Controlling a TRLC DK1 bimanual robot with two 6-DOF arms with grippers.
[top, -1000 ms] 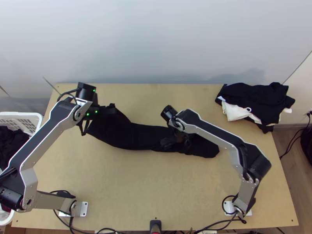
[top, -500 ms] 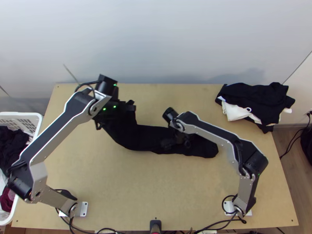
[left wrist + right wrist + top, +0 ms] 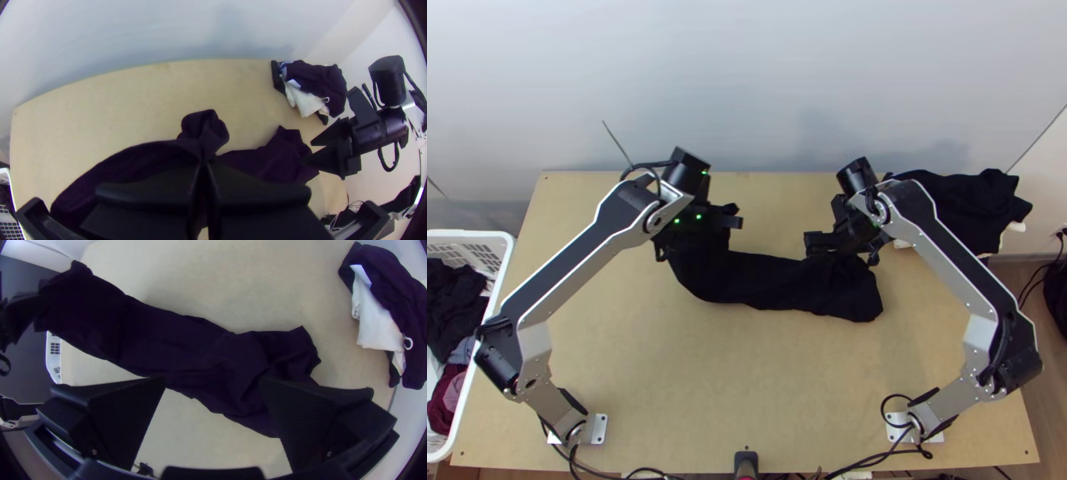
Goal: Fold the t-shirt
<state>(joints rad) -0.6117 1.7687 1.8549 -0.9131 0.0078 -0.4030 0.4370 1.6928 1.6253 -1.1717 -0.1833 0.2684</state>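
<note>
Pinching a bunch of dark cloth between its closed fingers, the left gripper (image 3: 204, 166) has one end of the t-shirt (image 3: 779, 282). The shirt lies across the middle of the top view in a long, narrow, wrinkly strip on the table (image 3: 707, 384). The right gripper (image 3: 212, 382) has its fingers wide apart, with nothing between them, near the loose end (image 3: 863, 296) at the strip's right.

The shirt looks soft, light and floppy, so it should bend easily and won't break. It won't push back, so a pull on one end may just drag the rest along or make more wrinkles. A good place to grab next is the edge of that loose end, near a corner. Pinching only a little bit there would help the cloth open flat. A big grab from the middle would likely scrunch it up.
</note>
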